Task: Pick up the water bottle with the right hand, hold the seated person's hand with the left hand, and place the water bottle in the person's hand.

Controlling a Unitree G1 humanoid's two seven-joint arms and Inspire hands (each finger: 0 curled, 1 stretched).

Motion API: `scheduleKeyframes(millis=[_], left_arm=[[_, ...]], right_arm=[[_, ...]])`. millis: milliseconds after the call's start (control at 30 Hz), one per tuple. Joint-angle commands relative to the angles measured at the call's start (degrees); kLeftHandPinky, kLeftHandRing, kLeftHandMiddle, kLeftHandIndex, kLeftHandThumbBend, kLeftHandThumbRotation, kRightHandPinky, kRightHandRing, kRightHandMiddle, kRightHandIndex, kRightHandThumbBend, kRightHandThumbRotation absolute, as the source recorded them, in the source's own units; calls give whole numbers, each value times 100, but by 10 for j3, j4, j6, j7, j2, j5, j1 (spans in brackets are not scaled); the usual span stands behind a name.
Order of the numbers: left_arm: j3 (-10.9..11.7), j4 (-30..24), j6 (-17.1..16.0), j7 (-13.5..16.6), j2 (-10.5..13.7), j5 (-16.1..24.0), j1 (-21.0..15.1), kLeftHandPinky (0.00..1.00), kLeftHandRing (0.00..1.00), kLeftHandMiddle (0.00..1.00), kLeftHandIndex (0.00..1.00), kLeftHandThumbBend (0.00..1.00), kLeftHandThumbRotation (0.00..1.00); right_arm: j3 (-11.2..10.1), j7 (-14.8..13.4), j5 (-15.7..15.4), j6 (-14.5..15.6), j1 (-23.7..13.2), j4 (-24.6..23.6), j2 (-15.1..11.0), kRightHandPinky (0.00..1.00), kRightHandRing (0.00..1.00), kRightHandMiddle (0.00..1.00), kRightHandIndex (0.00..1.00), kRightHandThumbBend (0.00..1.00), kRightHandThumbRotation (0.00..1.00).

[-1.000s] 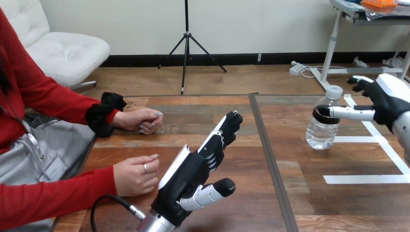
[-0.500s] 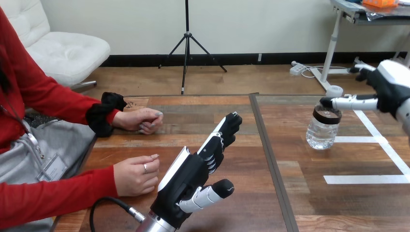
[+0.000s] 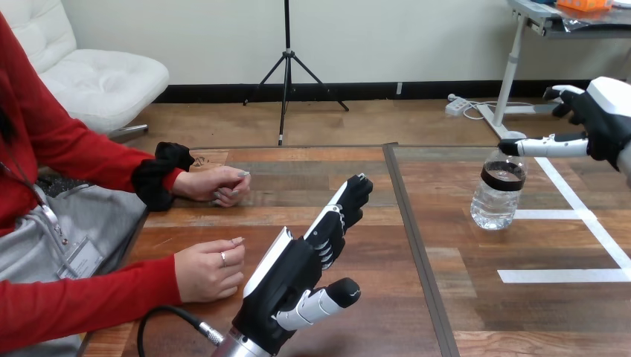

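Left hand (image 3: 294, 279) at near centre, well above the counter (image 3: 387, 316), fingers straight and pointing far-right, thumb stuck out to the right; holds nothing. Just left of it, apart, the person's near hand (image 3: 210, 268) rests on the counter, loosely curled, empty. Farther back on the left, the person's far hand (image 3: 219, 184) lies on the counter in a loose fist. White tape lines (image 3: 565, 275) on the right half of the counter. Water bottle (image 3: 497, 195) stands upright on the counter at mid-right, beside the tape, well apart from both of the person's hands. Right hand (image 3: 604, 123) at far right, above the bottle: fingers spread, one straight finger (image 3: 547, 145) reaching left across the bottle's top; cannot tell if it touches. Nothing gripped.
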Motion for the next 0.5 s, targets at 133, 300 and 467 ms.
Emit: scheduleKeyframes(millis=[133, 300, 467], left_arm=[[-8, -29, -9, 4, -7, -9, -5, 100, 100, 100, 100, 100, 79], [-11, -33, -10, 5, -7, -9, -1, 100, 100, 100, 100, 100, 79], [-13, -38, -9, 6, -7, -10, 3, 100, 100, 100, 100, 100, 80]], right_arm=[[14, 2, -5, -1, -60, 6, -12, 63, 83, 84, 90, 100, 65], [18, 4, -5, 0, -64, 8, -13, 63, 83, 84, 90, 100, 65], [21, 10, -3, 5, -68, 11, -10, 63, 84, 85, 90, 100, 64]])
